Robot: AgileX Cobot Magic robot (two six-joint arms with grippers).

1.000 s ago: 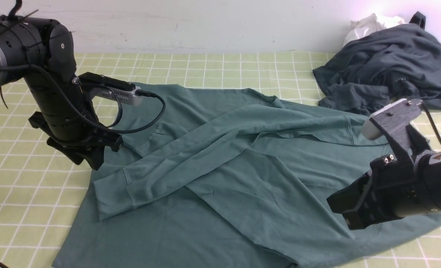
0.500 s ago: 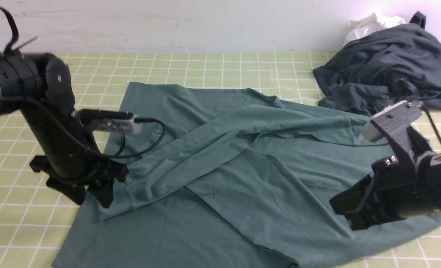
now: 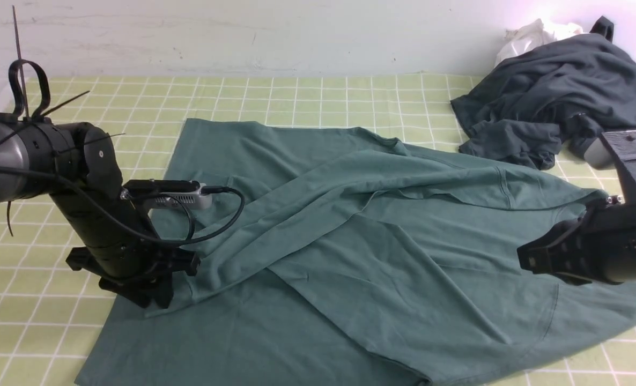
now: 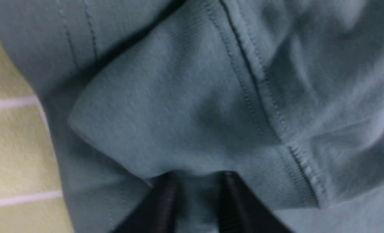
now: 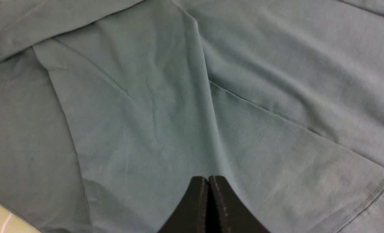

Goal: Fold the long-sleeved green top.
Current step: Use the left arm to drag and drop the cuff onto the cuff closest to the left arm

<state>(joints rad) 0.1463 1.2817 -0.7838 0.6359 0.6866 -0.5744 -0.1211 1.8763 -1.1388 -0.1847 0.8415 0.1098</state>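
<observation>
The left gripper [image 4: 197, 183], narrowly parted, is closing on the ribbed sleeve cuff [image 4: 179, 129] of the dark teal-green long-sleeved cotton top [image 3: 350, 241]; the right gripper [image 3: 530, 260], jaws pressed together, holds nothing.

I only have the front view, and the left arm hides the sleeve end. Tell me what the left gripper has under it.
Observer: In the left wrist view, the left gripper has a fingertip on either side of the sleeve cuff of the green long-sleeved top.
Operator: Report whether it is clamped.
Observer: Its jaws stand slightly apart with cuff fabric between them. I cannot confirm a firm pinch.
Operator: Next, check the right gripper.
Observer: The right wrist view shows the right gripper shut, its fingertips touching, with no cloth visible between them.
</observation>
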